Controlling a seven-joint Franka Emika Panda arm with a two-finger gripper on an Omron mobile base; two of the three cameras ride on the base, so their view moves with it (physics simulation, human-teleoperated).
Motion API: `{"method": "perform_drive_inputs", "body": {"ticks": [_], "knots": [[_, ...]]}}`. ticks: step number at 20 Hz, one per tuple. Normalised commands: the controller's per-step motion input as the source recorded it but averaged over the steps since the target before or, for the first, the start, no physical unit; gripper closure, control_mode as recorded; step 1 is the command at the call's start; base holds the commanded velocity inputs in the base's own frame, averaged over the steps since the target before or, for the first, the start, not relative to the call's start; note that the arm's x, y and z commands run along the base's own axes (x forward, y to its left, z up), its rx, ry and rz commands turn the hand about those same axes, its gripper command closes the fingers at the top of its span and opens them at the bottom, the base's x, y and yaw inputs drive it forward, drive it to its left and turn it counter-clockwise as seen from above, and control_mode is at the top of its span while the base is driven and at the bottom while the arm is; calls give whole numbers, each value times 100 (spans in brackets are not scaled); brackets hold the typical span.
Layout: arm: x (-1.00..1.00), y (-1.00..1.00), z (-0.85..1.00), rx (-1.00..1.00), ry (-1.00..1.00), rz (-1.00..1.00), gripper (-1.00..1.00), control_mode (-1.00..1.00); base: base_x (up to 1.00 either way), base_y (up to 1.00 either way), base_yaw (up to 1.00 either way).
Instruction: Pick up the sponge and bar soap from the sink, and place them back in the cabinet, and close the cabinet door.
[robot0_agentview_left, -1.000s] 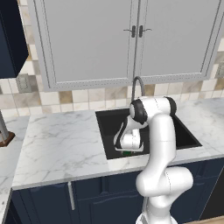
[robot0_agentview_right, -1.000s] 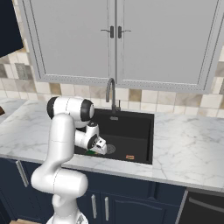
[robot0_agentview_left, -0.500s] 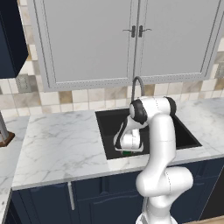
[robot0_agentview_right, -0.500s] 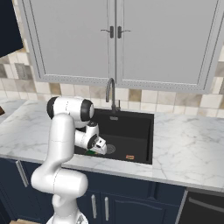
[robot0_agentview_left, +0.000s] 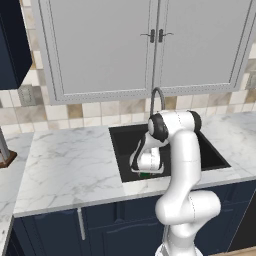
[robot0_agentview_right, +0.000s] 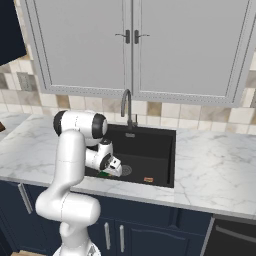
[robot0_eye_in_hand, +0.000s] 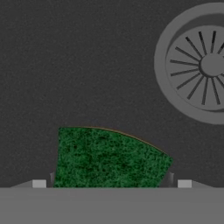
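Sponge (robot0_eye_in_hand: 109, 159) lies green face up on the floor of the sink (robot0_agentview_right: 150, 145), near the drain (robot0_eye_in_hand: 205, 65), directly under the claw (robot0_eye_in_hand: 111, 183), whose jaws stand wide open on either side. I think it must only close evenly across the sponge. Bar soap (robot0_agentview_right: 148, 179) waits further right.

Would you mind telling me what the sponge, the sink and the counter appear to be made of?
Sponge: likely a coarse scouring pad on top, with a speckled, matte green face. Sink: black and matte with fine grain, perhaps composite or stone. Counter: white with grey veins, apparently polished marble.
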Motion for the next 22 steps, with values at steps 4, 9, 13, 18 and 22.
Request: {"method": "perform_drive_inputs", "body": {"ticks": [4,9,13,18,22], "knots": [[0,0,0,0,0,0,-100,-100,0,0,0],[0,0,0,0,0,0,-100,-100,0,0,0],[0,0,0,0,0,0,100,-100,0,0,0],[0,0,0,0,0,0,100,-100,0,0,0],[0,0,0,0,0,0,100,-100,0,0,0]]}}
